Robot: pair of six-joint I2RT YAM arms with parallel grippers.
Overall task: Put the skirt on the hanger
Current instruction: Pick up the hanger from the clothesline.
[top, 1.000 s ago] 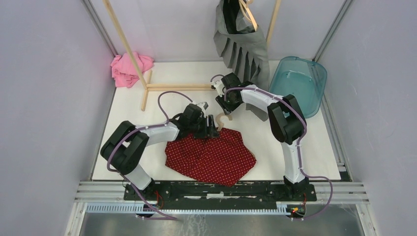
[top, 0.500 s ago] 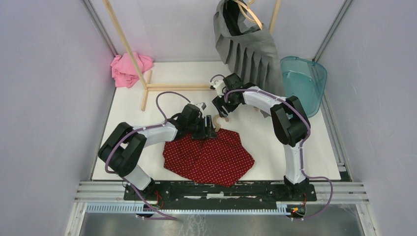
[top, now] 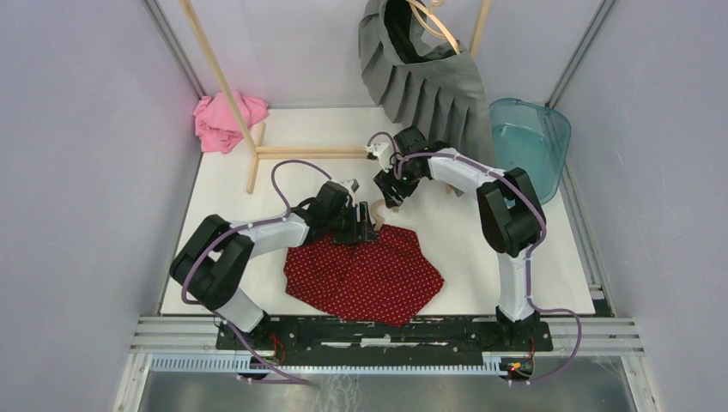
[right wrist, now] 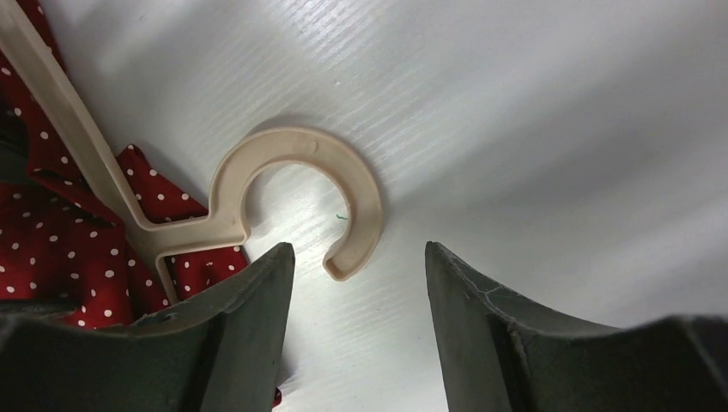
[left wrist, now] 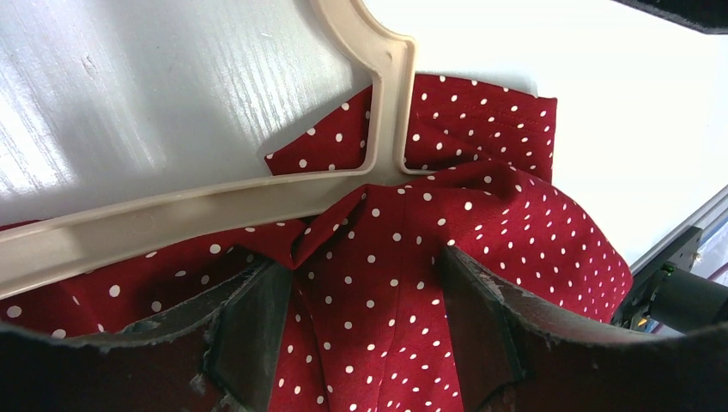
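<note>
The red dotted skirt (top: pixel 365 273) lies flat on the table (top: pixel 558 257), low in the middle of the top view. The hanger (left wrist: pixel 391 103) lies on its top edge. The left gripper (left wrist: pixel 360 318) sits open over the skirt, the right gripper (right wrist: pixel 356 318) open over the hook (right wrist: pixel 300 142).

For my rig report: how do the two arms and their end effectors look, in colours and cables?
The left arm and right arm have white links and bulky black joint housings. A thin purple cable runs along each. The end effector fingers are dark grey, wedge-shaped, with rough edges. I see no markings or sleeves.
</note>
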